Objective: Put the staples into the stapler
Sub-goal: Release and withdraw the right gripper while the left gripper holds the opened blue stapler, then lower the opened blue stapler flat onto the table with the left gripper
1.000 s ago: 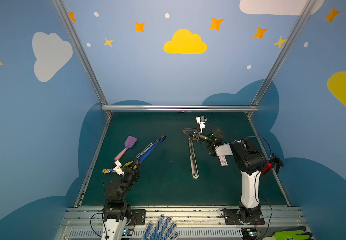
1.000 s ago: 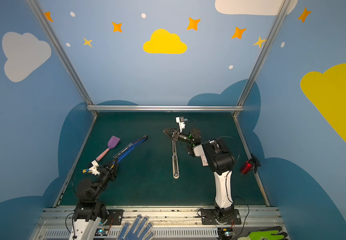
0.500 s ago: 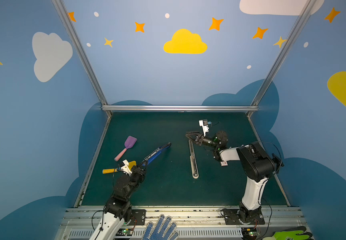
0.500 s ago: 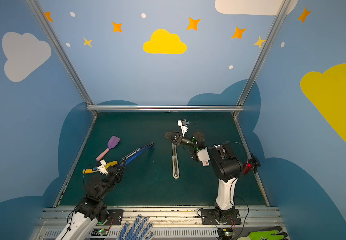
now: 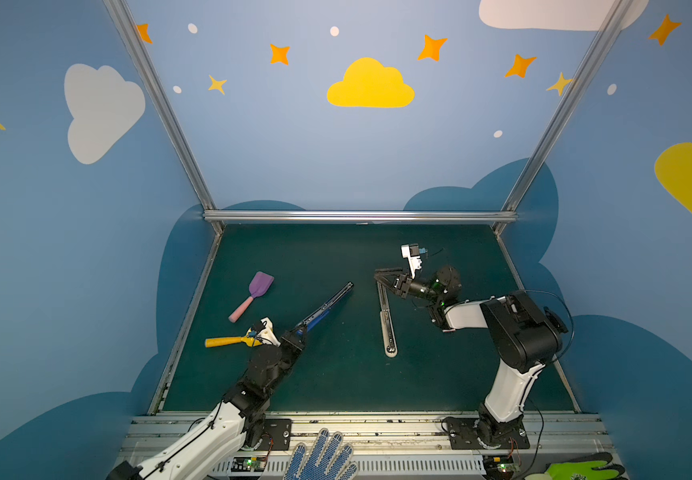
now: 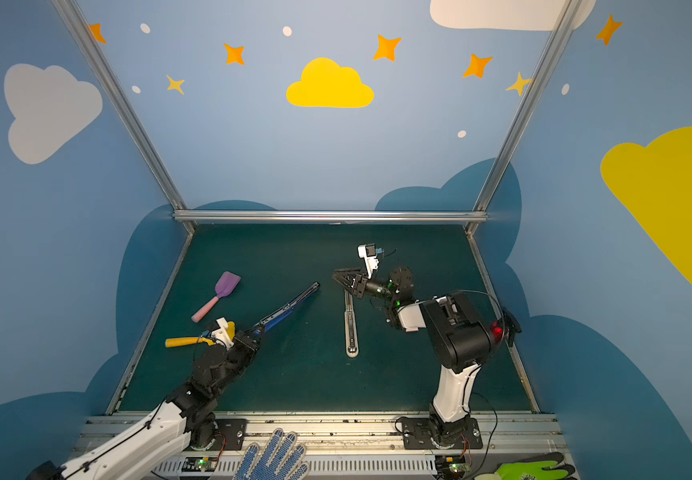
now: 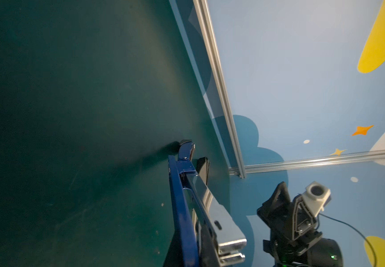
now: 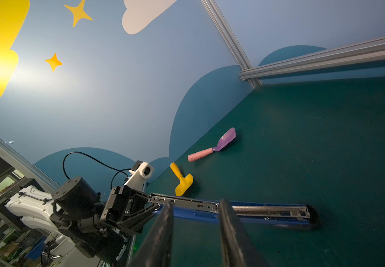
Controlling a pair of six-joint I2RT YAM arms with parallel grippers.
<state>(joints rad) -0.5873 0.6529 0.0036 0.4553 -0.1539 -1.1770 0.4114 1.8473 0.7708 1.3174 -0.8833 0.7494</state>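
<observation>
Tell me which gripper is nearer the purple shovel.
Left. The left gripper, shut on the blue stapler, sits just in front of the shovel, toward the robot's base. The right gripper is across the mat, beyond the stapler's far tip.

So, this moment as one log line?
left gripper: shut on blue stapler | right gripper: open, near silver bar | staples: unseen

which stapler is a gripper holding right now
The blue stapler: the left gripper is shut on its near end. The silver stapler lies on the mat ungripped, the right gripper open by its far end.
</observation>
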